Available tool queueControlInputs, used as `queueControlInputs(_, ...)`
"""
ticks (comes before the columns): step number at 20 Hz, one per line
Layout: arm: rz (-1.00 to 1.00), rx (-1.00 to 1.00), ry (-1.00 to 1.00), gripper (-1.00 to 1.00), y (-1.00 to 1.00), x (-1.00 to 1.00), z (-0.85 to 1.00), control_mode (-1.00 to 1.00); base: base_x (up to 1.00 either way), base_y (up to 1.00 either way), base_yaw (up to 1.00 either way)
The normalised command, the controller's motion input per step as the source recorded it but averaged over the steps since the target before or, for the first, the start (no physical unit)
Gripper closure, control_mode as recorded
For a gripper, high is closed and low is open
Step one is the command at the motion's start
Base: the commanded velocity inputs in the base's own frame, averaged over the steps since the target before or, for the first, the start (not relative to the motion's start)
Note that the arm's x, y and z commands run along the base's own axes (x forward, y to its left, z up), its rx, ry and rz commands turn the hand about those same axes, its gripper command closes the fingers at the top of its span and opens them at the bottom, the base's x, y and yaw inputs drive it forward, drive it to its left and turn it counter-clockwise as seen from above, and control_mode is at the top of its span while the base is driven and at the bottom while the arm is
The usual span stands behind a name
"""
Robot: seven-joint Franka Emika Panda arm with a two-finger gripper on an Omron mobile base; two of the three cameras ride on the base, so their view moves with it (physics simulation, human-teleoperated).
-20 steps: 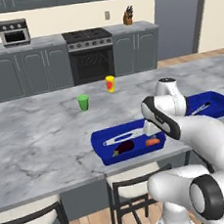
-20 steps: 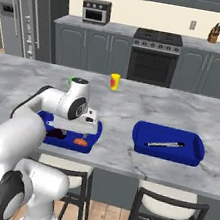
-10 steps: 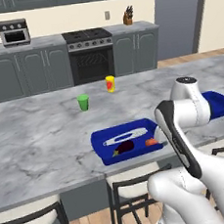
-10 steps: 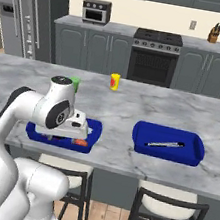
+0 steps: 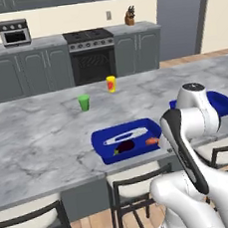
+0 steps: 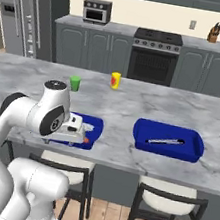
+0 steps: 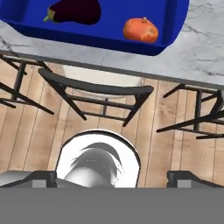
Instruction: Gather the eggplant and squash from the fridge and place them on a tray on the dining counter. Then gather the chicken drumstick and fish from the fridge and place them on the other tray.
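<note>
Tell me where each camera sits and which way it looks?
Left base view: behind the arm on its left, facing the grey marble counter; white arm at lower right.
Right base view: behind on the right, same counter; arm at lower left.
Hand view: on the hand, looking down past the counter edge at a stool.
Shared: the blue rectangular tray with the dark purple eggplant and round orange squash.
</note>
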Motion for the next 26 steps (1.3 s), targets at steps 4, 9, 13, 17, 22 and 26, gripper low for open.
queueControlInputs(4, 0.00, 0.00, 0.00, -1.00, 0.00, 0.00, 0.00, 1.00, -1.00, 0.01, 0.00)
queueControlInputs(9, 0.00, 0.00, 0.00, -1.00, 0.00, 0.00, 0.00, 1.00, -0.51, 0.84, -0.02)
queueControlInputs(13, 0.00, 0.00, 0.00, -1.00, 0.00, 0.00, 0.00, 1.00, -0.15, 1.00, -0.08)
queueControlInputs(17, 0.00, 0.00, 0.00, -1.00, 0.00, 0.00, 0.00, 1.00, -0.12, 1.00, -0.09)
queueControlInputs(22, 0.00, 0.00, 0.00, -1.00, 0.00, 0.00, 0.00, 1.00, 0.00, 1.00, -0.15)
queueControlInputs(26, 0.00, 0.00, 0.00, -1.00, 0.00, 0.00, 0.00, 1.00, 0.00, 1.00, -0.15)
